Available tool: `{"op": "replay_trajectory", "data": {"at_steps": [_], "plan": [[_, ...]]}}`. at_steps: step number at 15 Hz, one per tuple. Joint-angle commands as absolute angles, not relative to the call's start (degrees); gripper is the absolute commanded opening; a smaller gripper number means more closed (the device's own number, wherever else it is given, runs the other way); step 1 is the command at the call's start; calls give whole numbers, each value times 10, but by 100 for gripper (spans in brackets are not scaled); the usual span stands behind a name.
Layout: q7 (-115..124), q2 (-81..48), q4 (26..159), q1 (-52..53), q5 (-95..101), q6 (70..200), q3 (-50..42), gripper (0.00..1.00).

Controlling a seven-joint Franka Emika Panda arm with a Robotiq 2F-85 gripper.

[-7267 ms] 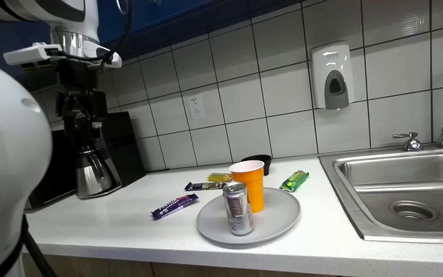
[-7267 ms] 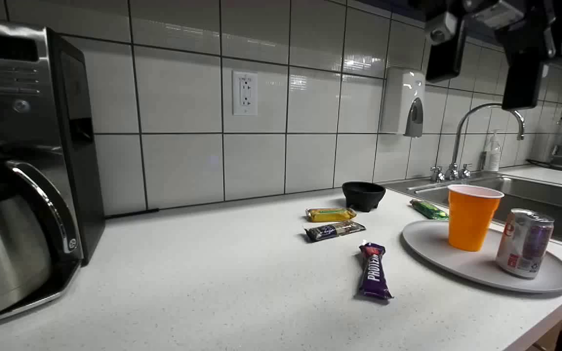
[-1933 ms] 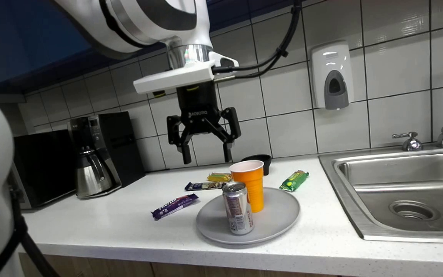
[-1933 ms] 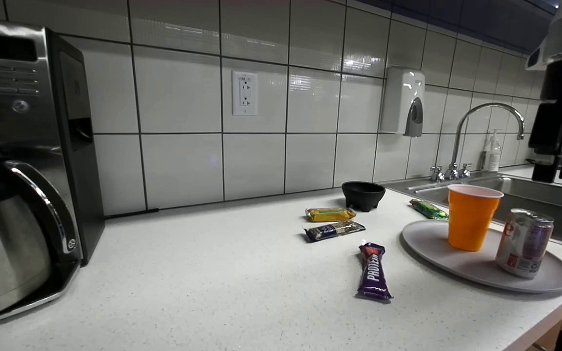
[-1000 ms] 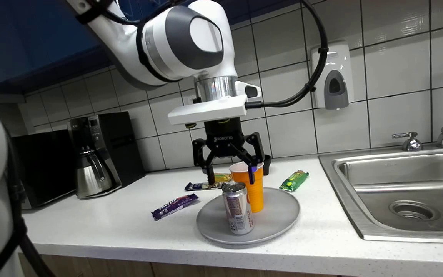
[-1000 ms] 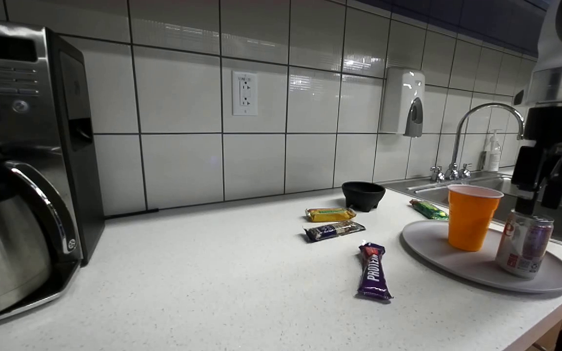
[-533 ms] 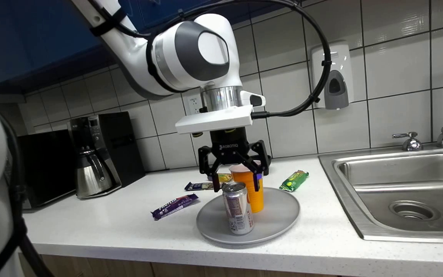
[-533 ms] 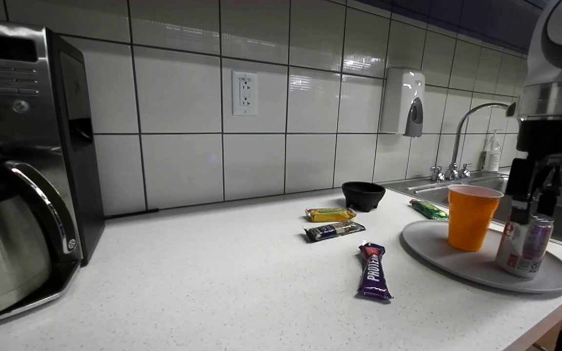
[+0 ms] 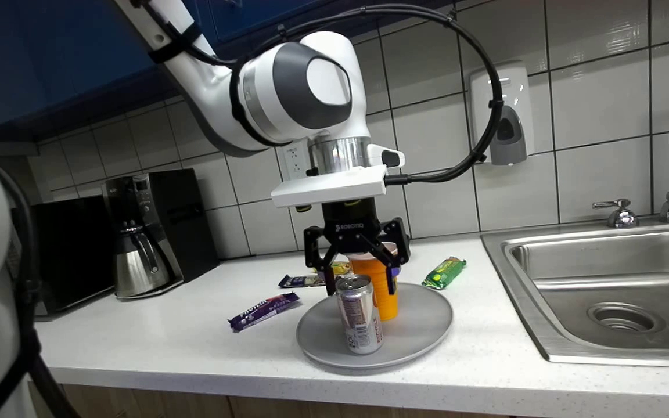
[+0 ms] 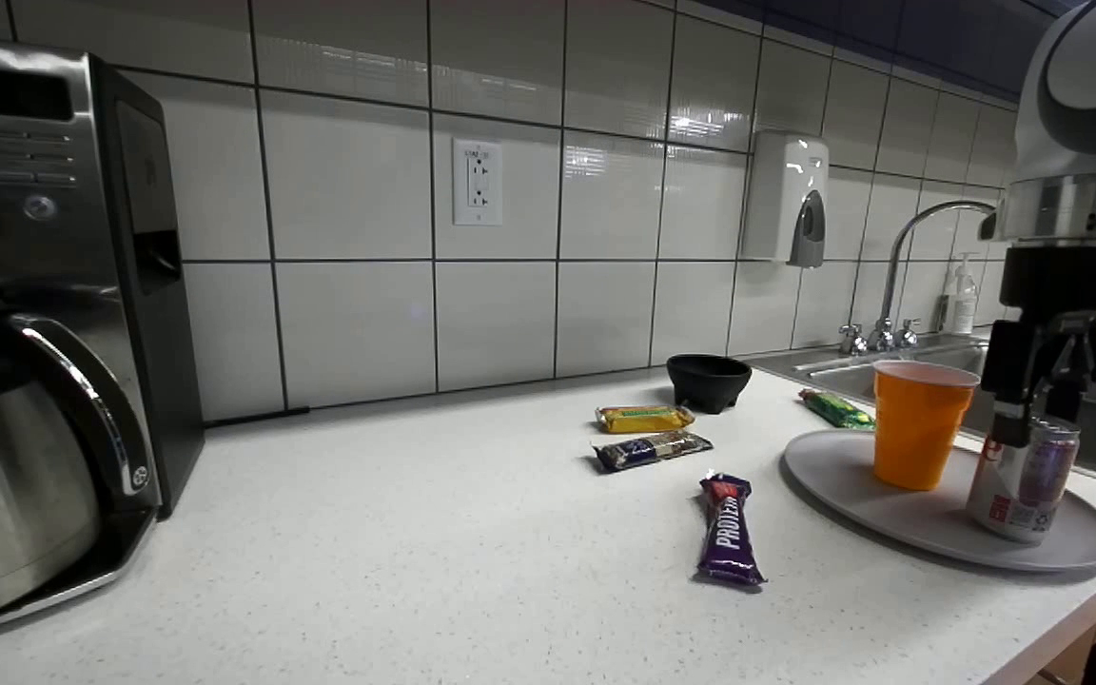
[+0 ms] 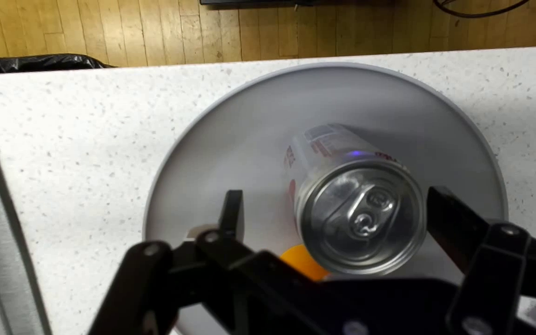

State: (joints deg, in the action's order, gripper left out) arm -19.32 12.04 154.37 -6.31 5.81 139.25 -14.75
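Note:
My gripper (image 9: 361,289) points down with its jaws open, seen in both exterior views. A silver soda can (image 9: 360,319) stands upright on a grey round plate (image 9: 424,334). In the wrist view the can's lid (image 11: 363,218) lies between the two black fingers. One finger (image 11: 454,218) is very close to the lid's rim; whether they touch I cannot tell. The opposite finger (image 11: 231,209) stands apart from the can, with plate showing in the gap. Behind the can on the plate is an orange cup (image 10: 919,433), partly covered by my gripper in an exterior view.
Wrapped bars lie on the counter: purple (image 10: 731,531), dark (image 10: 653,449), yellow (image 10: 645,419) and green (image 9: 445,273). A black bowl (image 10: 708,381) sits near the tiled wall. A steel sink (image 9: 601,278) and a coffee maker (image 9: 163,226) flank the area.
My gripper has come from near the coffee maker to above the plate and sunk around the can's top. Lately it drifts slightly down and stays open. Can, cup and bars have not moved.

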Motion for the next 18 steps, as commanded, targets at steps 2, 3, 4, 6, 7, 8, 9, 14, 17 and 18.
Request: {"op": "replay_trajectory", "data": {"at_steps": [2, 3, 4, 6, 7, 8, 9, 14, 17, 18], "plan": [[-211, 107, 1537, -71, 58, 1395, -138, 100], [-211, 105, 1536, -71, 58, 1395, -137, 100], [-211, 104, 1536, -72, 59, 1395, -137, 100], [-211, 102, 1535, -71, 57, 1394, -137, 100], [-210, 102, 1535, -72, 57, 1393, -137, 100], [-211, 102, 1536, -71, 57, 1393, -136, 100], [-212, 102, 1537, -71, 56, 1393, -136, 78], [-215, 105, 1538, -70, 54, 1392, -135, 42], [-217, 107, 1539, -70, 52, 1391, -135, 38], [-217, 110, 1540, -70, 51, 1389, -135, 38]]}}
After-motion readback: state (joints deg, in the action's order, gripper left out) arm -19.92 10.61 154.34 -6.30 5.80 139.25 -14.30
